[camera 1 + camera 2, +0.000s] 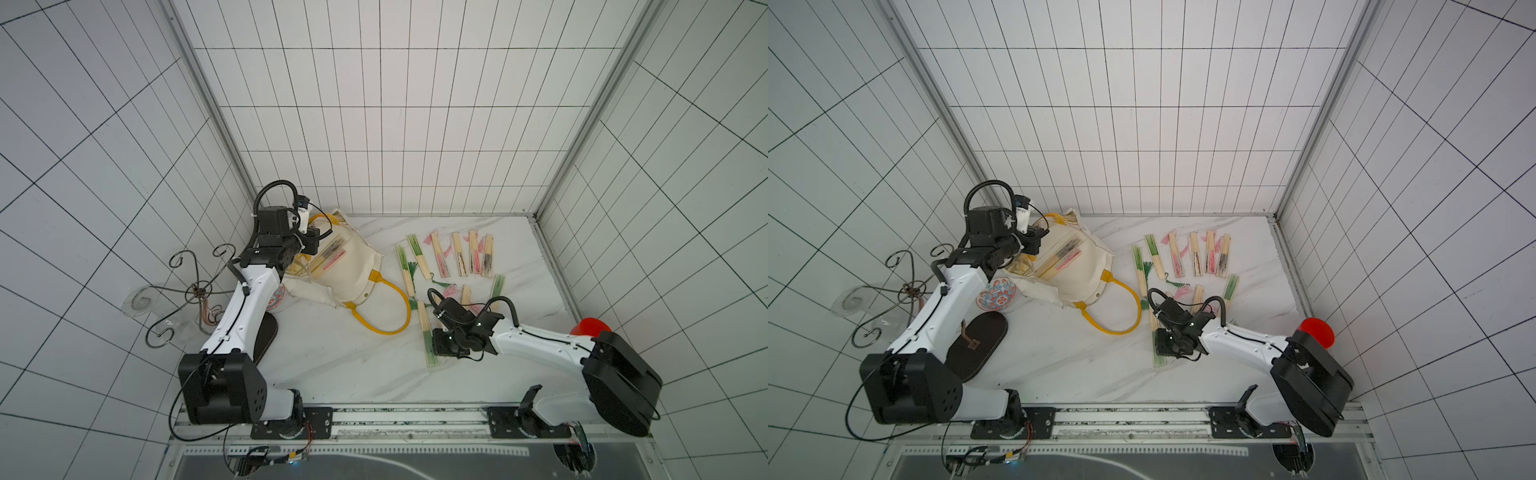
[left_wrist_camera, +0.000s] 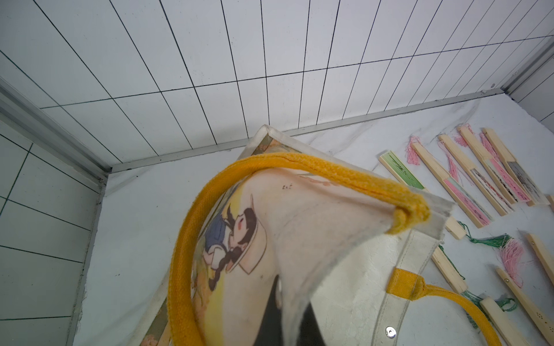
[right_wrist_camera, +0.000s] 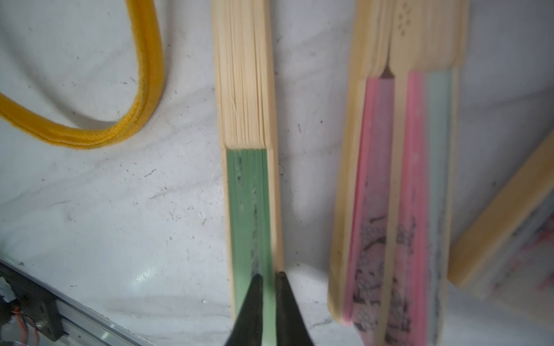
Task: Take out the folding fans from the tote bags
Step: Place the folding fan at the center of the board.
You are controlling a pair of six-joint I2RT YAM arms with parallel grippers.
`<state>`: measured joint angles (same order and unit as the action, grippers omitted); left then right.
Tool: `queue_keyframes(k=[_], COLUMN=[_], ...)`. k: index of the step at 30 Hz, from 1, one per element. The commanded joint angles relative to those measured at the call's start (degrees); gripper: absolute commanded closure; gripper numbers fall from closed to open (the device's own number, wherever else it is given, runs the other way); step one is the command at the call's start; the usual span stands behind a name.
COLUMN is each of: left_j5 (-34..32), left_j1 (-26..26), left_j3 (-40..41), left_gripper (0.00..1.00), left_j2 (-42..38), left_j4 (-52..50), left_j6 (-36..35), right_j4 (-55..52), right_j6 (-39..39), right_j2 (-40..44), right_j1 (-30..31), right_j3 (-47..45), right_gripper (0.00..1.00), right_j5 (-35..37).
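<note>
The cream tote bag (image 1: pixel 353 266) (image 1: pixel 1084 270) lies at the back left with its mouth lifted. My left gripper (image 1: pixel 313 243) (image 2: pixel 289 317) is shut on its upper rim, and in the left wrist view the fabric (image 2: pixel 344 269) is pinched between the dark jaws. Inside the bag lie folding fans (image 1: pixel 328 257) (image 1: pixel 1059 259). Several more fans (image 1: pixel 457 257) (image 2: pixel 467 179) lie in rows on the marble to the right. My right gripper (image 1: pixel 440 347) (image 3: pixel 269 277) hangs low over the end of a green fan (image 3: pixel 248 194) lying flat on the table, jaws a narrow gap apart.
The bag's yellow handle (image 1: pixel 395 307) loops out onto the table close to the green fan. A pink fan pair (image 3: pixel 395 194) lies right beside it. A wire scroll stand (image 1: pixel 195 286), a patterned bowl (image 1: pixel 995 295) and a dark oval board (image 1: pixel 980 345) stand left; a red cup (image 1: pixel 590 326) stands right.
</note>
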<state>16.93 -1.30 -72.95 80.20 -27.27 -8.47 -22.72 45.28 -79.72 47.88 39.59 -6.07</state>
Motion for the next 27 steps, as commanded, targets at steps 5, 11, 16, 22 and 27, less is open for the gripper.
queue_keyframes(k=[5, 11, 16, 22, 27], left_j5=[2.5, 4.1, 5.1, 4.8, 4.0], left_j1=[-0.5, -0.5, -0.5, -0.5, -0.5], left_j3=[-1.9, -1.9, -2.2, -3.0, -7.6], left_gripper=[1.0, 1.0, 1.0, 1.0, 1.0], left_j2=[-2.2, -2.4, -1.9, -1.9, -0.7], left_j4=[1.3, 1.0, 1.0, 0.9, -2.4], left_j6=[-0.8, -0.7, -0.4, 0.7, 3.4], right_j4=[0.2, -1.3, -2.3, -0.3, 2.5], right_j6=[-0.6, -3.8, -8.9, -14.5, -16.8], right_j2=[0.3, 4.5, 7.8, 8.3, 6.0], right_j1=[-0.4, -0.3, 0.5, 0.7, 0.7], right_j3=[-1.3, 1.7, 5.8, 11.2, 15.4], right_gripper=[0.66, 0.63, 0.62, 0.59, 0.59], right_j5=[-1.0, 1.5, 5.3, 6.1, 4.7])
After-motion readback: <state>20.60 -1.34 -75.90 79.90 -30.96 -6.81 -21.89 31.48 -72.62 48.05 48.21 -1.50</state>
